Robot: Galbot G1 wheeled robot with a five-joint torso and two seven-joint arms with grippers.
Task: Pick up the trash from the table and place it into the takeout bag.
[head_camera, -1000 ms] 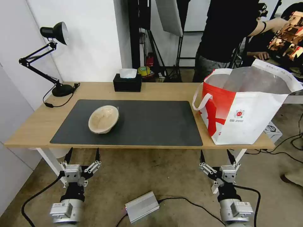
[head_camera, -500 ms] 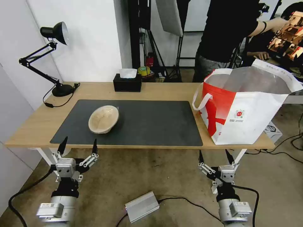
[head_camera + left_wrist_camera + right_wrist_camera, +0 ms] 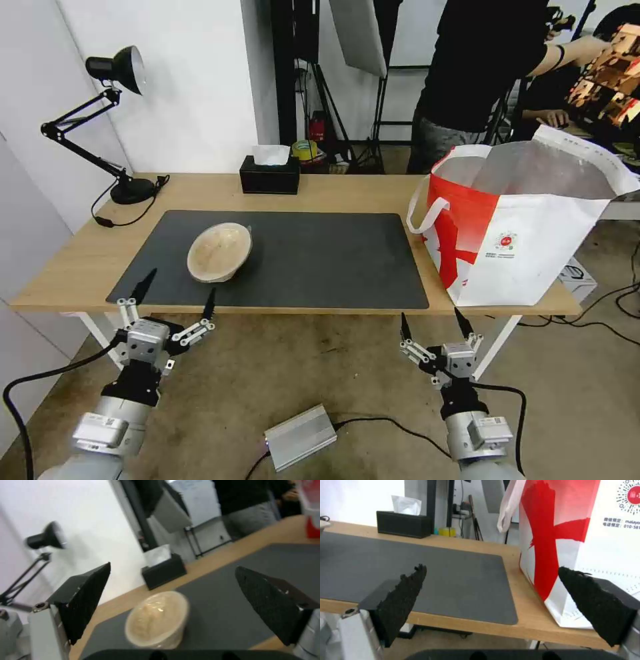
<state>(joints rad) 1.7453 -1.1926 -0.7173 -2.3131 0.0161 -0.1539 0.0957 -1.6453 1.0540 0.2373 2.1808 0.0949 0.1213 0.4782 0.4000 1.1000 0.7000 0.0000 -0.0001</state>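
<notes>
Now only one piece of trash shows on the worktop (image 3: pixel 80 257): the beige paper-pulp bowl (image 3: pixel 219 251), sitting tilted on the left part of the dark grey mat (image 3: pixel 320 260), open side up and apparently empty. No white plastic bowl or red-orange cup can be seen on the worktop, so I judge those two are probably already dealt with, though the inside of the takeout bag (image 3: pixel 527 227) is hidden behind its near wall and I cannot confirm what it holds. It stands upright at the worktop's right end, mouth gaping, silver lining showing, one white strap handle drooping toward the mat.

At the near edge, the left tool (image 3: pixel 175 299) is just short of the mat's front left corner, its two dark fingers spread wide and holding nothing. From the left wrist view the bowl (image 3: pixel 156 620) sits framed between those spread fingers (image 3: pixel 85 600), a little ahead of them and not touched. My reading is that a reach for the bowl is under way, with the grasp, the carry across and the drop into the bag all left to do.

Below the front edge, near the bag's side, the right tool (image 3: pixel 431 325) hangs with its fingers likewise spread and empty; its wrist view looks across the mat toward the bag's red-and-white wall (image 3: pixel 580 530) and the black tissue box (image 3: pixel 403 523) at the back
</notes>
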